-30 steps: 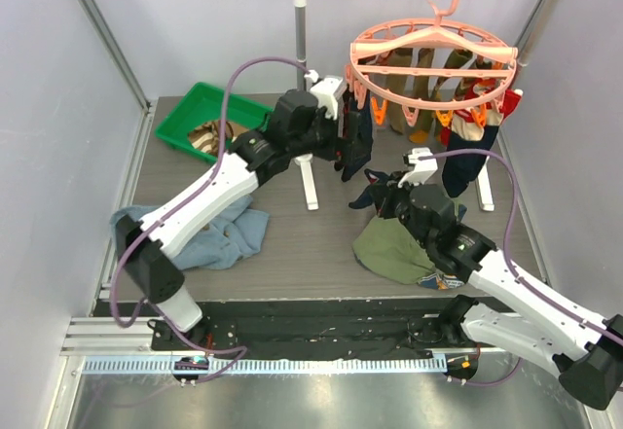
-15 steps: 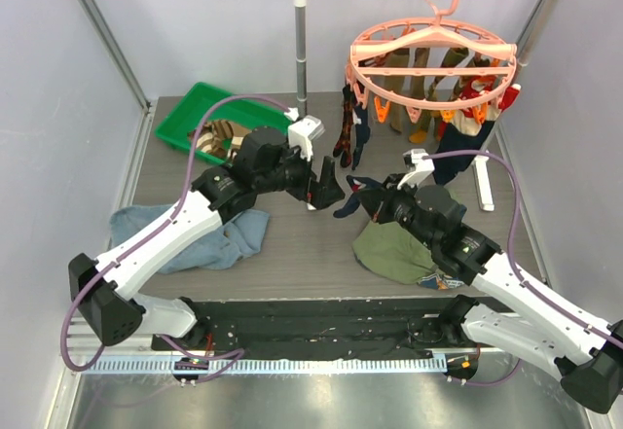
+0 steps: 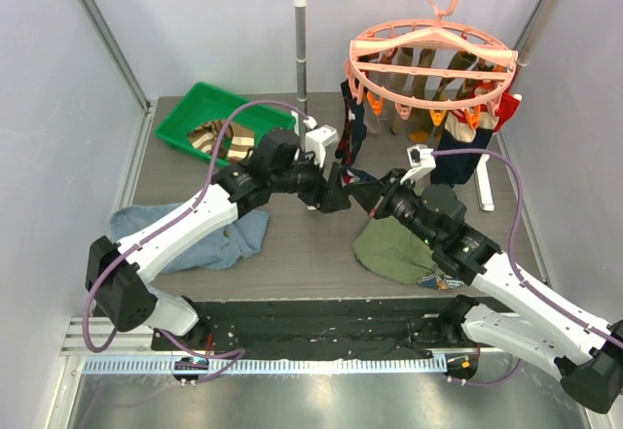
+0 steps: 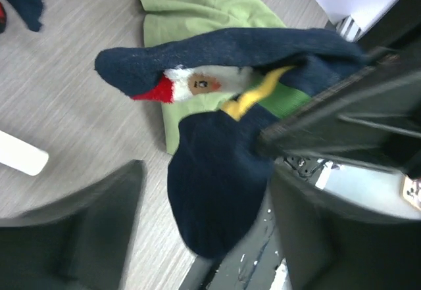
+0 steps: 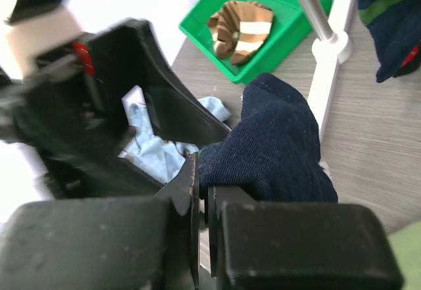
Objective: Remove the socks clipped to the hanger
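One navy sock (image 4: 217, 171) (red, yellow and green pattern) hangs mid-frame, clenched in the right claw (image 5: 200, 188); the left claw (image 4: 210, 231) gapes around it.

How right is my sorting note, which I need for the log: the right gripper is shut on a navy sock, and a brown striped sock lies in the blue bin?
One slip: the bin is green, not blue, as the right wrist view shows. The rest stands: the right gripper is shut on the navy sock, and the brown striped sock lies in that bin.
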You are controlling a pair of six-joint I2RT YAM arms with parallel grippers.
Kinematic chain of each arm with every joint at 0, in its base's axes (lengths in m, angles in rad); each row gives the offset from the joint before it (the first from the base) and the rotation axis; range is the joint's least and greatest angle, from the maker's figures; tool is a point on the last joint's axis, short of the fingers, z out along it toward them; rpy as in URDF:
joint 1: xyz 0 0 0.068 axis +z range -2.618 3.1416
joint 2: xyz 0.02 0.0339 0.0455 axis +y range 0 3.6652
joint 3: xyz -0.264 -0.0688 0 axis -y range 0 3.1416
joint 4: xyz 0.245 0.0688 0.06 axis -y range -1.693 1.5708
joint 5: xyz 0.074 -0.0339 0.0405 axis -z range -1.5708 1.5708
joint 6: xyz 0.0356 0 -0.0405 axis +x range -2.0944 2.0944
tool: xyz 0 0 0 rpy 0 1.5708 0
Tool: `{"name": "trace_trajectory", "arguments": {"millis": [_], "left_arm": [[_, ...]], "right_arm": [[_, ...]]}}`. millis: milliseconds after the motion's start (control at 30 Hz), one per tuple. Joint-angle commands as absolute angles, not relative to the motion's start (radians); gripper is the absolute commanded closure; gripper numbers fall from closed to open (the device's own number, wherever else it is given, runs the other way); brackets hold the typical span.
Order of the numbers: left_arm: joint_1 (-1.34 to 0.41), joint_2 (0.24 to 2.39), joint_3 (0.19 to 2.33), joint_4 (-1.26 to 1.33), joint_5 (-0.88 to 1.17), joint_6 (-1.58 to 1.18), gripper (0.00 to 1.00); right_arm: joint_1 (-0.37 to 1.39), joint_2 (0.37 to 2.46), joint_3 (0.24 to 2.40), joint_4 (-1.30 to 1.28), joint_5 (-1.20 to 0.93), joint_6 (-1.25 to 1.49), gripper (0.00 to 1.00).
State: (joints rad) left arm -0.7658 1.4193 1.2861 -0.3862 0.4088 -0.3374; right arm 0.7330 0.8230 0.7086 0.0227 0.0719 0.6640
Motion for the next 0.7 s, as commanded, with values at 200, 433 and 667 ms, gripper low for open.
{"name": "trace_trajectory", "arguments": {"millis": [200,433,667], "left_arm": [[-0.770,1.462,1.327,-0.377,0.358,-0.330,1.00],[-0.746,1.419,1.350,-0.425,0.099,-0.324,1.00],[-0.640,1.344,1.382,-0.459,-0.105,-0.350,1.00]], "right_arm": [[0.736,0.804,0.706,0.101,0.060,0.683,0.85],[0.736,0.773,0.695,0.057,0.121,0.647,0.34],[0.738,0.747,0.670,0.029,0.161,0.624,0.07]]}}
